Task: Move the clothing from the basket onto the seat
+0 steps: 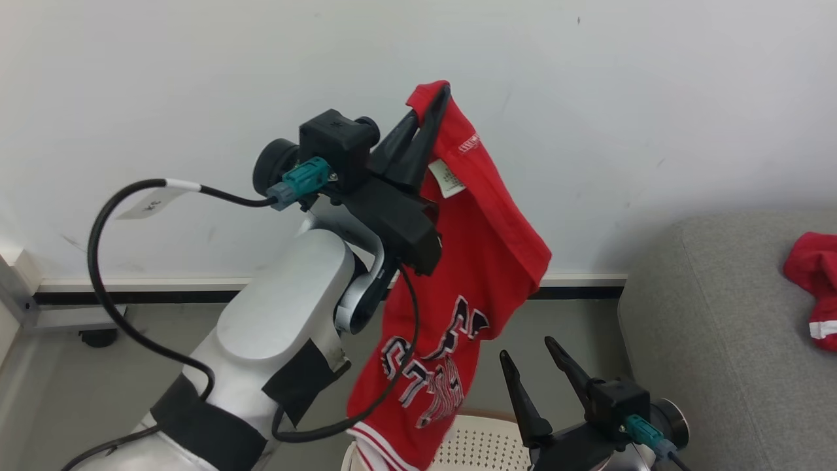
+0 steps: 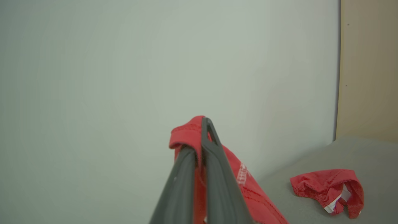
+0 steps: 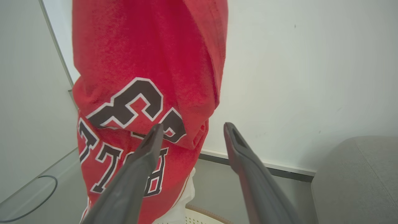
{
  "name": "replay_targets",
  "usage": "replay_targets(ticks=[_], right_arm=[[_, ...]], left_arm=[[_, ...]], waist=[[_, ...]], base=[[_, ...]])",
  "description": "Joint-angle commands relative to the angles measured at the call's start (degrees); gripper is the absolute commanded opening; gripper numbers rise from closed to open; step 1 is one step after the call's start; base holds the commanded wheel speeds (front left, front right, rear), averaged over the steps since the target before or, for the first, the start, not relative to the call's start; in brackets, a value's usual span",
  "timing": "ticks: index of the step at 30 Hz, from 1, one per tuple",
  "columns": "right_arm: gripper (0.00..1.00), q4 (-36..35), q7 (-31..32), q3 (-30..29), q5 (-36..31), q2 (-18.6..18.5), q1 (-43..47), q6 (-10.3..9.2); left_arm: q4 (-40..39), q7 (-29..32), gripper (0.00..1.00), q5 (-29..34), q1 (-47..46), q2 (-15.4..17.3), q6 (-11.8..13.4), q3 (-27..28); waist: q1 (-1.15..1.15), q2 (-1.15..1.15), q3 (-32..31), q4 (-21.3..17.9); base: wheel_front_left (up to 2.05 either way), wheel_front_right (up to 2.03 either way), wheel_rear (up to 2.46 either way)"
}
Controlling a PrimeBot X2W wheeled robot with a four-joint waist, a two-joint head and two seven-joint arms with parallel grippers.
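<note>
The left hand (image 1: 439,98), raised before the white wall (image 1: 196,65), has its 2 fingers pinched tight on an upper edge of the red jersey (image 1: 487,261). The jersey hangs with its long axis vertical, gripped edge up and white-striped hem down, and the black-and-white block print is on its lower half. The hem dangles over the left side of the cream perforated laundry basket (image 1: 480,441), contact unclear, while the right hand (image 1: 526,348), low beside the jersey, is spread wide holding nothing and a second red garment (image 1: 811,265) lies crumpled on the grey sofa (image 1: 706,340).
</note>
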Motion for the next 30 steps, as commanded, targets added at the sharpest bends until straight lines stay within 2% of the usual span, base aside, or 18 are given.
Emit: replay_targets(ticks=[1, 5, 12, 20, 30], right_arm=[[1.00, 0.70, 0.43, 0.59, 0.75, -0.11, -0.81, -0.02], [1.00, 3.02, 1.30, 2.90, 3.09, -0.09, -3.42, -0.02], [1.00, 5.81, 2.43, 8.28, 8.26, -0.11, -7.95, -0.02], [1.00, 8.02, 1.59, 10.70, 11.60, -0.09, -11.48, -0.02], [1.00, 12.58, 1.59, 2.93, 12.11, -0.09, -11.97, -0.02]], left_arm=[[-0.89, 0.26, 0.00, -0.89, 0.82, 0.01, 0.29, -0.83], [-3.95, 1.50, 0.00, -1.73, 0.91, 0.00, 0.45, -4.04], [-9.42, 3.11, 0.00, -4.19, -0.23, -0.01, 2.12, -7.46], [-14.39, 4.86, 0.00, -6.29, -0.53, -0.01, 4.24, -9.99], [-18.80, 6.77, 0.00, -7.71, -1.26, 0.28, 6.84, -9.42]], waist=[[0.00, 0.00, 0.00, 0.07], [0.00, 0.00, -0.08, 0.47], [0.00, 0.00, -0.27, 0.94], [0.00, 0.00, -0.28, 1.31], [0.00, 0.00, -0.36, 1.39]], base=[[0.00, 0.00, 0.00], [0.00, 0.00, 0.00], [0.00, 0.00, 0.00], [0.00, 0.00, 0.00], [0.00, 0.00, 0.00]])
